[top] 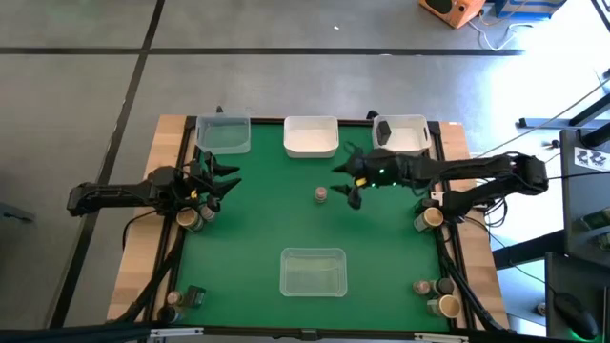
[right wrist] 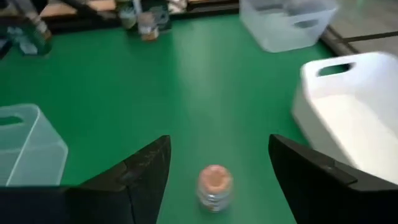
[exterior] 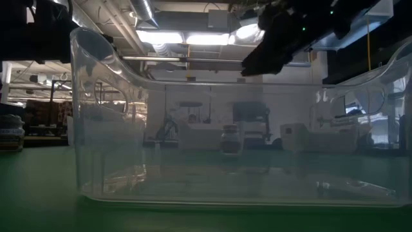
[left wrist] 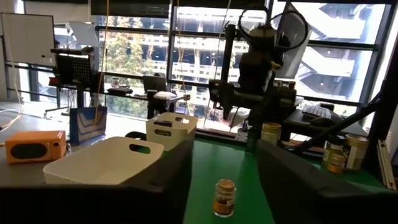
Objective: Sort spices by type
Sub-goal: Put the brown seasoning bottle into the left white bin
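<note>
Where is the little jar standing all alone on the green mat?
In the high view, the lone jar stands mid-table, just below the middle white tray, with the right gripper open right beside it.

Green mat [top: 267,224]; white tray [top: 311,136]; pink-topped jar [right wrist: 214,185].

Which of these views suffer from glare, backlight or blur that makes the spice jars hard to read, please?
Low view: ceiling lights flare through the clear bin, and the lone jar behind it looks hazy. Left wrist view: bright windows leave the right arm dark, though the jar stays legible. Right wrist view: the jar between the fingers is soft. High view: evenly lit.
</note>
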